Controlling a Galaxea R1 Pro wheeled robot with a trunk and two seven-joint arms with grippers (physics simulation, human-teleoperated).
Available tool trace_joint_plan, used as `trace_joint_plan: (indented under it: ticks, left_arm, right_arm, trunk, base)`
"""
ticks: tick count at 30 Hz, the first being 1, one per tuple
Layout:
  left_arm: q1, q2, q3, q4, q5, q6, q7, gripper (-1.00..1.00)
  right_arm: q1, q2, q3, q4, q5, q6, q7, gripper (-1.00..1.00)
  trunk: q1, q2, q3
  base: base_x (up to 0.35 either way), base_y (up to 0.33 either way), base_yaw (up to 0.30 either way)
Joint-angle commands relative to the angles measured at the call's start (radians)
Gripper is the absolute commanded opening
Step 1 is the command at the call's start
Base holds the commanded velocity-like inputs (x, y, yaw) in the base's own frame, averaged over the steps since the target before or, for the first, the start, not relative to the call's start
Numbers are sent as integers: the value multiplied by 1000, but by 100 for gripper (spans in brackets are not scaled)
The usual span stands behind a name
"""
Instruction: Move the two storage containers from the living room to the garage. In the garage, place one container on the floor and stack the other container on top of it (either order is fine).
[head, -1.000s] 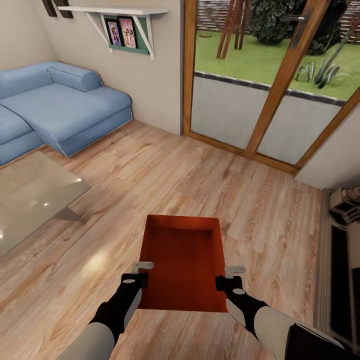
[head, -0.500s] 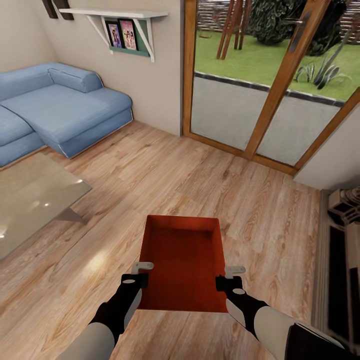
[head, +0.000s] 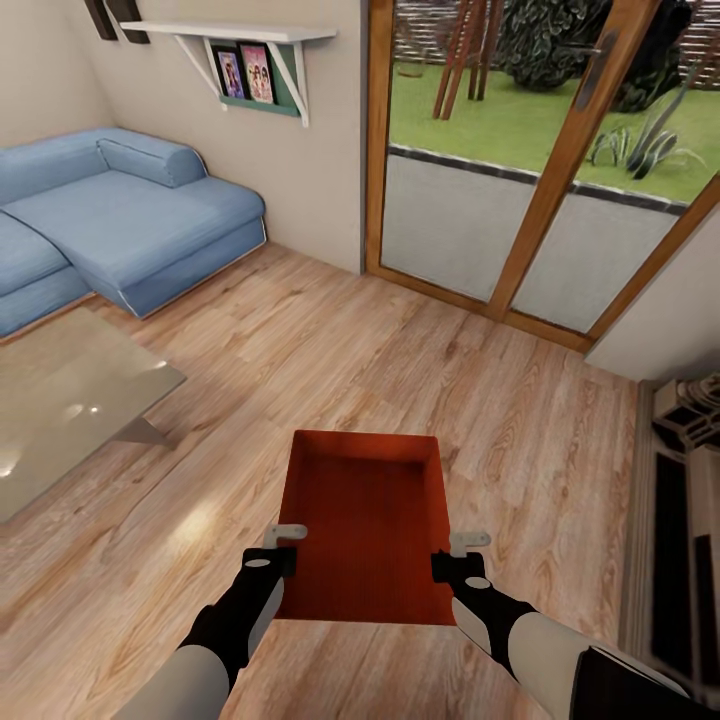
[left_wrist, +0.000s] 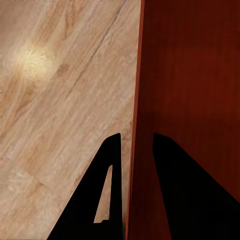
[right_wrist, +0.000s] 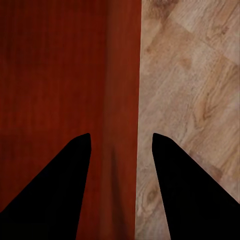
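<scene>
The fingers of the left gripper (head: 287, 545) straddle the left wall of the storage container (head: 367, 520), one finger outside over the wood floor (head: 420, 360) and one inside over the red base; in the left wrist view the wall edge runs straight up between the two dark fingers (left_wrist: 111, 195), which pinch it. The fingers of the right gripper (head: 466, 555) do the same on the opposite wall: in the right wrist view one finger (right_wrist: 60, 185) lies over the container's inside and the other over the floor planks, the rim (right_wrist: 122, 125) passing between them. So the open-top orange-red bin sits between the two grippers, its near end closer to me than the fingers and its far end reaching away from them toward the glass doors (head: 540, 170).

Whether the container rests on the floor or hangs just above it cannot be told. Only one container is in sight. The near rim is partly hidden by the wrists, and the fingertips are small and pale in the head view.

Both arms reach forward and down, roughly parallel, forearms angled slightly inward, wrists level with each other. Beyond the left fingers lie a glass table (head: 70, 390) and a blue sofa (head: 120, 220).
</scene>
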Motion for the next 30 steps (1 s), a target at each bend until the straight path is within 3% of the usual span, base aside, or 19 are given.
trace_joint_plan:
  ticks: [1,30]
  left_arm:
    - [0,1,-1,9,-8,8,6,-100]
    - [0,1,-1,9,-6,8,6,-100]
  right_arm:
    - [-1,-1,-16,-4,11,-16,-2,-100]
    - [-1,-1,-16,-4,11,-16,-1,-100]
  trunk:
    - [-4,7,3]
    - [-115,210,93]
  base:
    - [0,0,0]
    - [0,0,0]
